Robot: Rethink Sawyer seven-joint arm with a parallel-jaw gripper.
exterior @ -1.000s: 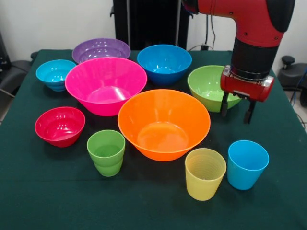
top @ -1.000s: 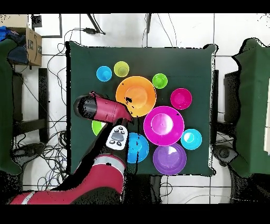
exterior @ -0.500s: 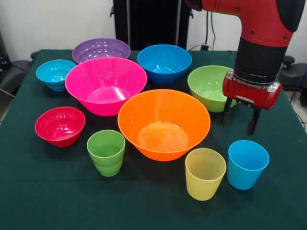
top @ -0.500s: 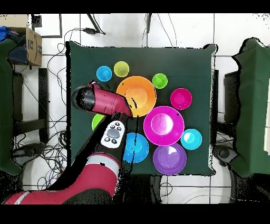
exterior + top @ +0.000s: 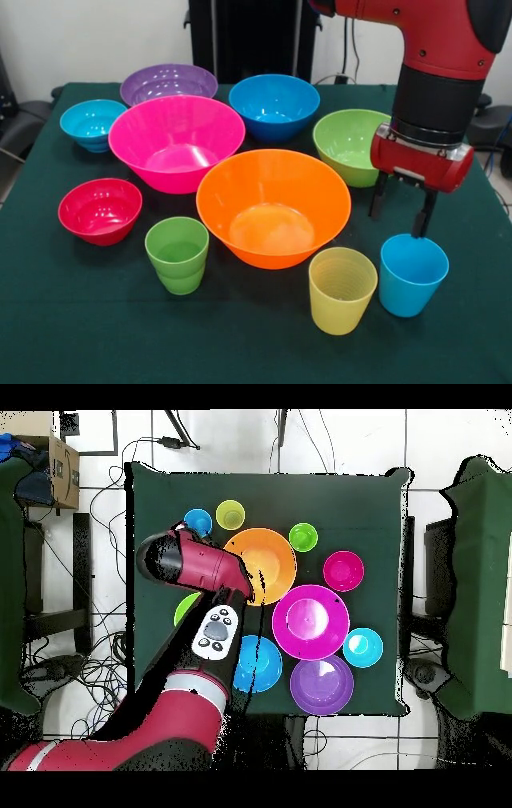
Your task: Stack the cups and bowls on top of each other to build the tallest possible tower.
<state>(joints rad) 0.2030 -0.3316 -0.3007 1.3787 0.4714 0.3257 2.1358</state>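
just above the sky-blue cup (image 5: 413, 274) hangs the pincer (image 5: 398, 215), fingers spread, empty, beside the green bowl (image 5: 350, 146).

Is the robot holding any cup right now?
No, nothing is held. The gripper is open, its fingers empty, just above the smooth sky-blue plastic cup.

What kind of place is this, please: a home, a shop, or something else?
Probably a robotics lab: a red robot arm works at a green-covered table, loose cables lie on the tiled floor, and bright plastic bowls are set out.
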